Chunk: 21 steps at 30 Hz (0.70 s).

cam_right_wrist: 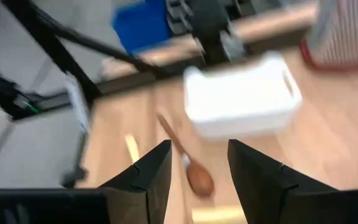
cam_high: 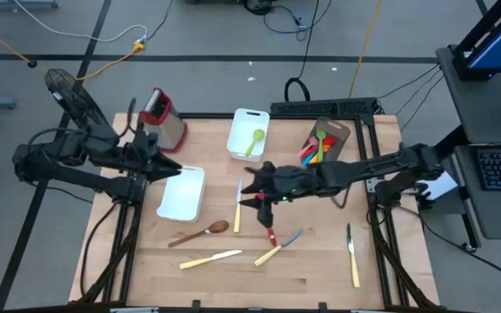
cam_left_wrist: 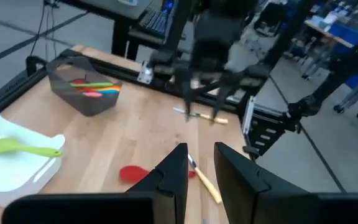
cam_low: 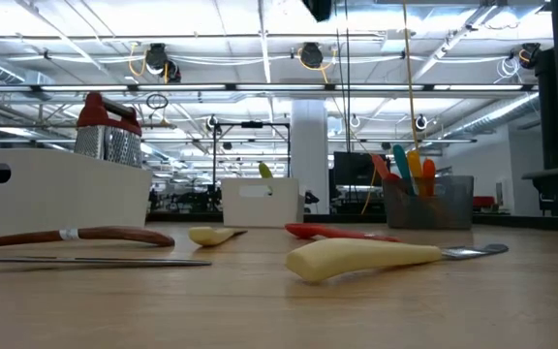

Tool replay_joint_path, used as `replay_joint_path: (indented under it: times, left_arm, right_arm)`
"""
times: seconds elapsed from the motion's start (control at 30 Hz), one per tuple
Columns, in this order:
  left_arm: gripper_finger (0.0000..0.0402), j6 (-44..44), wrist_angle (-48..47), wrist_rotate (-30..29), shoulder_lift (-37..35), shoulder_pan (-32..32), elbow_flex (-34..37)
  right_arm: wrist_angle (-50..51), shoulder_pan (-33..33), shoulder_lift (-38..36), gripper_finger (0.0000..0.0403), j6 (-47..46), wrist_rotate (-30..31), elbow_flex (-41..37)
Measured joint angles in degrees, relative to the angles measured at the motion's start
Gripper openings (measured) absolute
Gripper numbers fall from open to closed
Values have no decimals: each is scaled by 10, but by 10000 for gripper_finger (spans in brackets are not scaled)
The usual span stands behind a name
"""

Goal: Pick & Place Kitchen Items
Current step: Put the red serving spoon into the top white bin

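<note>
Kitchen items lie loose on the wooden table [cam_high: 320,278]: a wooden spoon [cam_high: 200,233], a red spatula [cam_high: 270,230] and several cream-handled knives [cam_high: 210,258]. A green spoon [cam_high: 254,139] rests in the far white tub [cam_high: 237,130]. Coloured utensils stand in the grey holder [cam_high: 320,143]. My left gripper [cam_high: 181,167] hangs above the near white tub [cam_high: 181,196], its fingers a little apart and empty [cam_left_wrist: 201,165]. My right gripper [cam_high: 247,187] hovers open and empty over the table's middle, above the red spatula.
A red-topped metal grater [cam_high: 165,117] stands at the far left corner. One knife [cam_high: 352,256] lies alone near the right edge. Bare wood shows along the near edge and between that knife and the middle cluster.
</note>
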<state>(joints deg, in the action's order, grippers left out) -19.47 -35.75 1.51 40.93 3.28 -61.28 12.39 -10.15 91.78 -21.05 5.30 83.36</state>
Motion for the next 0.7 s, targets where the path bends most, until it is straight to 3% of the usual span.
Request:
replay_joint_path:
  times: [0.3,0.7]
  left_arm:
    - [81,-1,0,-1,-73,2,45]
    - [81,13,-6,-1,-68,2,46]
  right_arm:
    - [146,0,81,153,-130,3,15]
    - [226,12,165,153,-312,-149,15]
